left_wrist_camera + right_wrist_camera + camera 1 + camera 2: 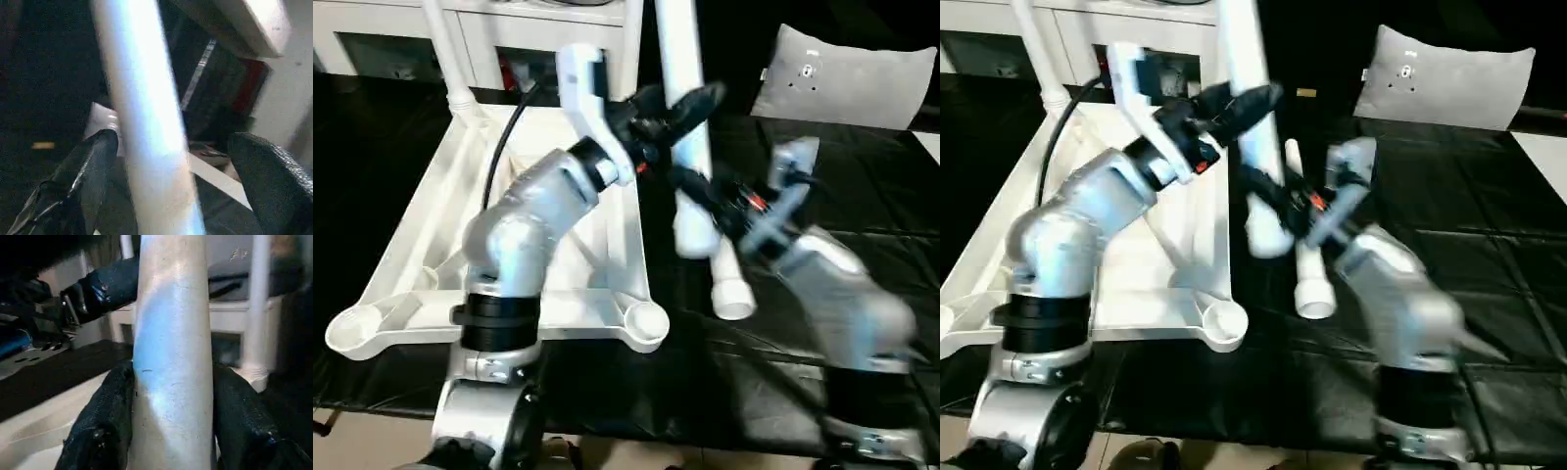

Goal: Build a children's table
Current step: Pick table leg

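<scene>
Table top (607, 274) lies upside down on black mat (862, 196), ribbed underside up, round corner sockets toward us. We hold one white leg (690, 127) upright just beside top's right edge. Our right gripper (171, 421) clamped on leg's lower part, both pads pressed to it. Our left gripper (171, 181) higher on same leg, fingers spread either side, not squeezing. Second leg (729, 284) lies on mat beside top. Third leg (445, 49) stands in far left socket. Grey cushion (852, 73) far right.

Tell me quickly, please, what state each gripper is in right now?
Left gripper: open, fingers either side of the upright leg, one clearly apart from it.
Right gripper: shut on the same leg.
</scene>
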